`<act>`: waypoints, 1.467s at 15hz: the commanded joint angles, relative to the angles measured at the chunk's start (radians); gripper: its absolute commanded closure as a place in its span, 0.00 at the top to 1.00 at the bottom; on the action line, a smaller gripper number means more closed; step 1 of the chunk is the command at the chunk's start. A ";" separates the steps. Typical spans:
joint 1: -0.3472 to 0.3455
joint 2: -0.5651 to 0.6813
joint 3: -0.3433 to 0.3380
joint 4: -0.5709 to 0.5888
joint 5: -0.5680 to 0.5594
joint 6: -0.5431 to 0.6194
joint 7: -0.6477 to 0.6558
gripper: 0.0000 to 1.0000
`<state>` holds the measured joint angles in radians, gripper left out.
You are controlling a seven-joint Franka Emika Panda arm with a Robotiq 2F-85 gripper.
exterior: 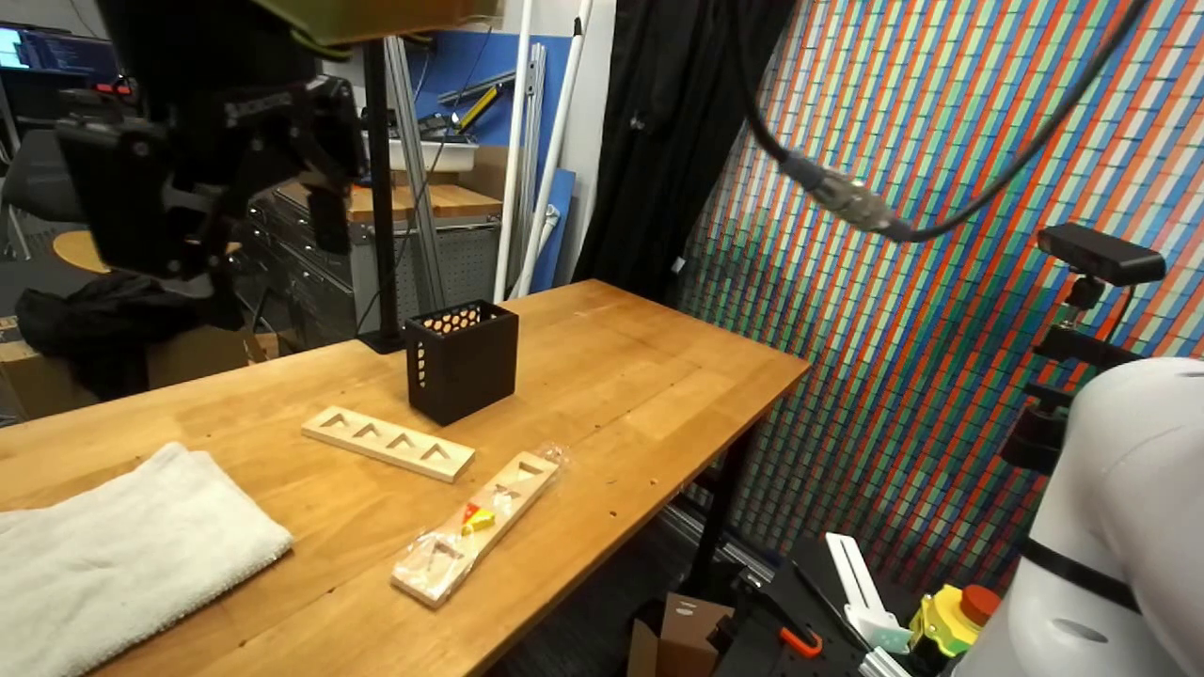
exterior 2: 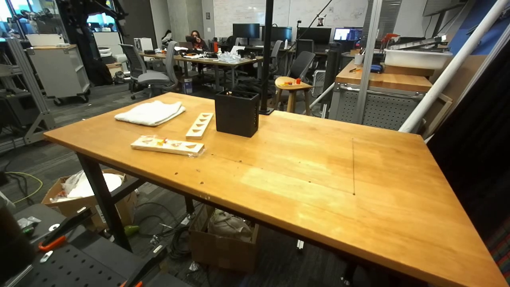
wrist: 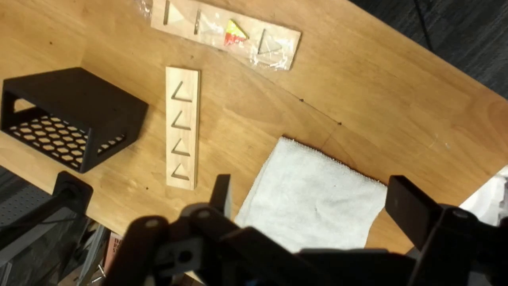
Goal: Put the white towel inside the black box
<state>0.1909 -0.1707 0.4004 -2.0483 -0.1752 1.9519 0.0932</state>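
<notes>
We're prob at the start, tool (wrist: 308,194) spread w/ nothing held, white towel (exterior: 141,555) on the surface (exterior 2: 303,167) outside the black box (exterior: 467,369), pickup & drop TBD.

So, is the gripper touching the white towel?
Apart: in an exterior view the gripper hangs in the air, with bare tabletop visible between it and the white towel.
</notes>
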 commanded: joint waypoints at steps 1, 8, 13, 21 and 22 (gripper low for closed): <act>0.046 0.228 0.006 0.236 -0.121 -0.016 0.040 1.00; 0.170 0.554 -0.068 0.538 -0.230 0.055 0.008 1.00; 0.233 0.695 -0.137 0.644 -0.224 0.101 -0.032 1.00; 0.259 0.866 -0.195 0.715 -0.203 0.188 -0.114 1.00; 0.258 0.884 -0.196 0.718 -0.198 0.201 -0.121 1.00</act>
<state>0.4337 0.6399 0.2255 -1.3943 -0.3851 2.1147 0.0147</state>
